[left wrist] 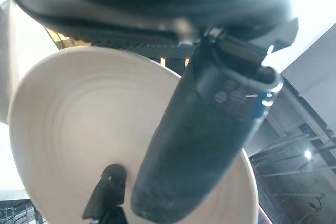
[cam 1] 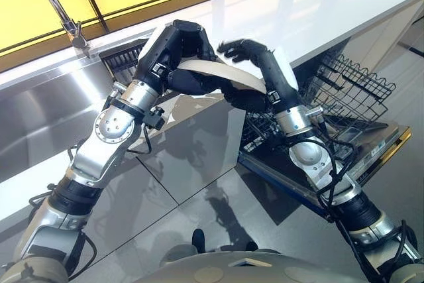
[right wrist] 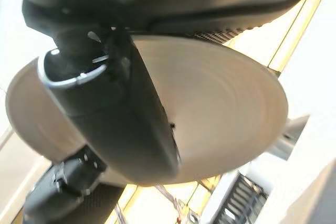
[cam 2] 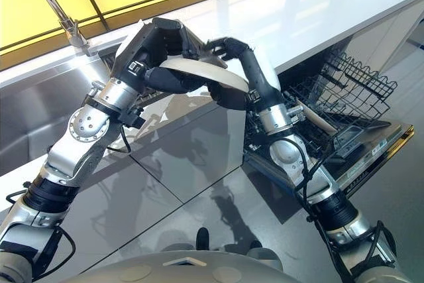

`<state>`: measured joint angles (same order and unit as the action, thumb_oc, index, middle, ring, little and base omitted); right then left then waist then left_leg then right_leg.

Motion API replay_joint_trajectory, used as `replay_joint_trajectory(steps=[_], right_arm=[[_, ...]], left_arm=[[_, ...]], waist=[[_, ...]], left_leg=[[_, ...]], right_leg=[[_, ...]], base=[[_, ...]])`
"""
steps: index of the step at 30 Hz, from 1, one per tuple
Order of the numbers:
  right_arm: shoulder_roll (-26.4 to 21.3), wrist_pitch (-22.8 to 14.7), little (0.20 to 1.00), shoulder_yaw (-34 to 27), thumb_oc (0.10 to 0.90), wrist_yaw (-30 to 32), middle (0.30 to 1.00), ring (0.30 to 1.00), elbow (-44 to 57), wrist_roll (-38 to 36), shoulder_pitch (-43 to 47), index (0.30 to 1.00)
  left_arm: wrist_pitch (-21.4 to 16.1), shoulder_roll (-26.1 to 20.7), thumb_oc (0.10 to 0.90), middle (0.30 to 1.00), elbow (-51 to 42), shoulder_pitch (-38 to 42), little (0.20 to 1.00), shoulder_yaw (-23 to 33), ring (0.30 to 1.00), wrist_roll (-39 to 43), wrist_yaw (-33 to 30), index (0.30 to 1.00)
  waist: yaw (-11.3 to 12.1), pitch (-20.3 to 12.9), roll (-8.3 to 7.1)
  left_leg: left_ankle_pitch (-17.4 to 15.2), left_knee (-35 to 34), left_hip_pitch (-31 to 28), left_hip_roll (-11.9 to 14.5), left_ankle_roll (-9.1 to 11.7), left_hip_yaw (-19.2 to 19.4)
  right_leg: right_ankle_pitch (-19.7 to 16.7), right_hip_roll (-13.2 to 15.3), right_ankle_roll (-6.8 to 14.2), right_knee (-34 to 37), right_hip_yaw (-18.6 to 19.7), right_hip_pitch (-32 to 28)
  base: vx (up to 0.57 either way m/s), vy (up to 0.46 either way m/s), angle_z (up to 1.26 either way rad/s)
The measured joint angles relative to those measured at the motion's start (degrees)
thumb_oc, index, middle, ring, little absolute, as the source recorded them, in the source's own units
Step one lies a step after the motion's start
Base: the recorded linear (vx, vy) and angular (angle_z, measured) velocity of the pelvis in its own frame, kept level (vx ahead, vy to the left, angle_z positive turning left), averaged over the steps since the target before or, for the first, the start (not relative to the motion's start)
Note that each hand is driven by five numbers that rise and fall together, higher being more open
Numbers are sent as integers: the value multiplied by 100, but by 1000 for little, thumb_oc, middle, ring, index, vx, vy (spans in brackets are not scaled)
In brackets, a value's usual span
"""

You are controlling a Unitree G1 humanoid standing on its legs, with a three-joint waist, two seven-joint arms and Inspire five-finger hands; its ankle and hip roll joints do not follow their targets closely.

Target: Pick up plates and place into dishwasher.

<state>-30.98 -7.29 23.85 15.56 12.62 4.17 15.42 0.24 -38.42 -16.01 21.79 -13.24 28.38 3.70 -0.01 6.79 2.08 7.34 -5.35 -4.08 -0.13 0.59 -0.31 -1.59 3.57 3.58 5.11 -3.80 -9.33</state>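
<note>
A cream plate (cam 1: 222, 74) is held in the air by the left hand, above the edge of the white counter (cam 1: 318, 4), roughly at the centre of the head views and tilted down toward 4 o'clock. The left hand (cam 1: 182, 48) is seen at the plate's 10 o'clock side, with its thumb (left wrist: 205, 140) pressed across the plate's face in the left wrist view and fingers curled beneath the rim, so the plate is grasped. The right hand (cam 1: 248, 51) is placed at the plate's 1 o'clock side, with its thumb (right wrist: 113, 119) laid across the plate's surface in the right wrist view and dark fingers still open over the far rim, so the plate is not yet clasped by it. The open dishwasher door (cam 1: 371, 154) is found at 4 o'clock from the plate, with the black wire rack (cam 1: 358, 87) pulled out above it. Another pale plate (cam 2: 317, 118) is seen standing tilted in that rack. A steel sink (cam 1: 40, 107) is seen at 9 o'clock, with a tap (cam 1: 76, 34) behind it.
</note>
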Motion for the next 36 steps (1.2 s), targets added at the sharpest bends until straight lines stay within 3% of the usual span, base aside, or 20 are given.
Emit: replay_joint_trajectory(steps=[4, 6, 7, 8, 9, 16, 21, 27, 30, 36], right_arm=[[13, -103, 200, -2, 100, 39, 300, 300, 0, 174, -66, 300], [-18, -166, 200, -2, 100, 39, 300, 300, 1, 179, -132, 300], [-21, -176, 200, -2, 100, 39, 300, 300, 1, 179, -143, 300], [-21, -180, 200, -2, 100, 39, 300, 300, 1, 180, -146, 300], [-22, -186, 200, -8, 100, 48, 300, 300, 1, 181, -146, 300], [-268, -265, 200, -194, 100, 334, 300, 300, -3, 287, -217, 300], [-377, -580, 200, -642, 100, 1115, 300, 300, -60, 394, -346, 300], [-298, -892, 200, -2356, 100, 2841, 300, 300, -435, 392, -122, 300], [-361, -893, 200, -2879, 100, 3442, 300, 300, -806, 398, 105, 300], [-361, -724, 200, -3307, 100, 3610, 300, 300, -1530, 177, -350, 300]], left_arm=[[-46, -5, 100, 300, 0, -147, 200, 70, 300, 296, 112, 300], [-49, -6, 199, 385, 0, -186, 299, 83, 385, 320, 192, 385], [-50, -5, 495, 639, 0, -202, 595, 96, 639, 326, 221, 639], [-50, -5, 696, 811, 0, -220, 796, 124, 811, 360, 253, 811], [-51, -5, 800, 900, -2, -262, 900, 182, 900, 434, 320, 900], [-163, 81, 800, 900, -104, -611, 900, 309, 900, 647, 639, 900], [-163, 186, 800, 900, -88, -878, 900, 478, 900, 719, 887, 900], [-16, 147, 800, 900, 507, -1624, 900, 563, 900, 773, 1043, 900], [102, 143, 800, 900, 1063, -1909, 900, 635, 900, 772, 980, 900], [83, 208, 800, 900, 1190, -2032, 900, 1124, 900, 781, 893, 900]], waist=[[4, 0, 0], [15, 0, 0], [14, 0, 0], [14, 0, 0], [12, 0, 0], [118, 0, 0], [224, 0, 1], [313, -39, 46], [358, -41, 42], [416, -48, 21]], left_leg=[[1, -1, 14, -3, -2, -13], [2, -1, 25, -3, -2, -30], [4, -1, 33, -3, -3, -41], [7, -1, 38, -4, -2, -49], [9, -1, 41, -6, -3, -59], [29, -2, 65, -12, 1, -136], [60, -4, 89, -27, -34, -173], [90, -3, 146, -88, -86, -163], [115, -2, 154, -96, -69, -181], [131, -2, 174, -104, -64, -294]], right_leg=[[0, 12, 0, 0, -11, 3], [0, 11, 0, 0, -26, 3], [1, 11, -1, 1, -36, 5], [1, 12, -1, 1, -45, 7], [1, 12, -1, 1, -55, 7], [9, 13, -10, 1, -171, -9], [25, 30, -7, 2, -323, -60], [68, 96, 29, 2, -505, -106], [73, 106, 39, 2, -535, -112], [100, 101, 57, 2, -643, -150]], base=[[4, 1, 1], [19, 5, 5], [15, 8, 5], [14, 10, 5], [8, 8, 4], [10, 6, 6], [15, 12, 15], [16, 7, 20], [22, 5, 5], [27, -4, 10]])
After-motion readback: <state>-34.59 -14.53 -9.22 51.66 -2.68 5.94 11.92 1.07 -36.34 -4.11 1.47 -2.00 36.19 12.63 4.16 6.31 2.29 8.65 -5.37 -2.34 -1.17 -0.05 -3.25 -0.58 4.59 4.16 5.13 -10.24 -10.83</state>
